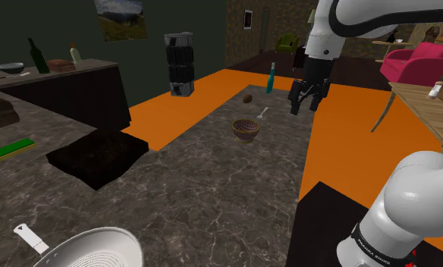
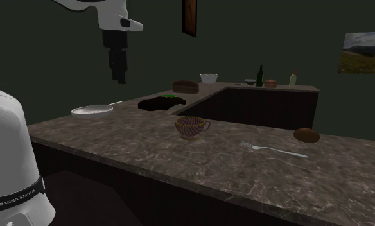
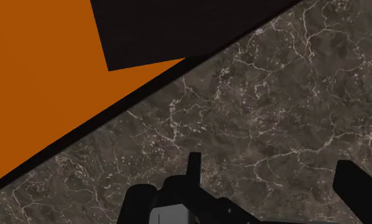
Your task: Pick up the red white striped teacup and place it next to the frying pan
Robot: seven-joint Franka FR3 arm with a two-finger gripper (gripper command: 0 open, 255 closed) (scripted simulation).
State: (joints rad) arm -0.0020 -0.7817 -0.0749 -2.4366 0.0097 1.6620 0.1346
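Toward the far end of the counter, between its long edges, the striped teacup stands upright, with a fork near it. It is judged light, rigid and breakable, with a probably slick wall. The sound hold is across the rim, one finger inside, clear of the handle. The gripper hangs above the counter's edge, well apart from the cup, its fingers spread with nothing between them. The second exterior view discloses the cup's handle, turned toward the fork; the shoulder view leaves it unclear. The shoulder view places the white frying pan at the near corner, well apart from the cup. The wrist view shows bare counter under the hand.
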